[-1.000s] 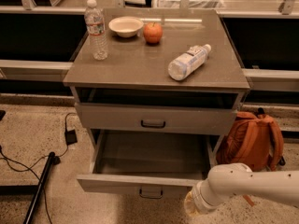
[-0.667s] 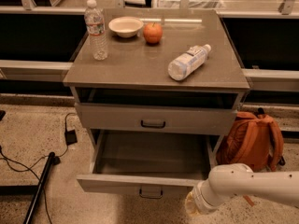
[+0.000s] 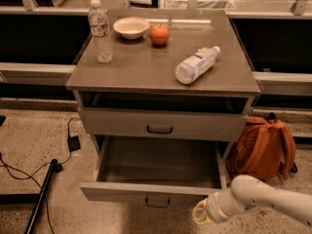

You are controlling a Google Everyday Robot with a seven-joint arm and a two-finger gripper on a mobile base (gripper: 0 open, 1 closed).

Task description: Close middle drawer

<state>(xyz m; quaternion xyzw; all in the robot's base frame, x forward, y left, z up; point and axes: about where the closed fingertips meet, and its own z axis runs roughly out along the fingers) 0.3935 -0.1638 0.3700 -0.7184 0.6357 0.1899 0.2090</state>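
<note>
Beside one open middle drawer [image 3: 122,193] hangs one pincer [image 3: 200,214].

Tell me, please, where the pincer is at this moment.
In the camera view, the pincer is low on the right, by the front right corner of the open middle drawer and below-left of the backpack.

Tool [image 3: 201,214] front-rt of middle drawer [image 3: 117,192]

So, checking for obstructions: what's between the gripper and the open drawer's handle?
Nothing: in the camera view, only bare front panel of the middle drawer separates the gripper, by its right front corner, from the handle.
</note>
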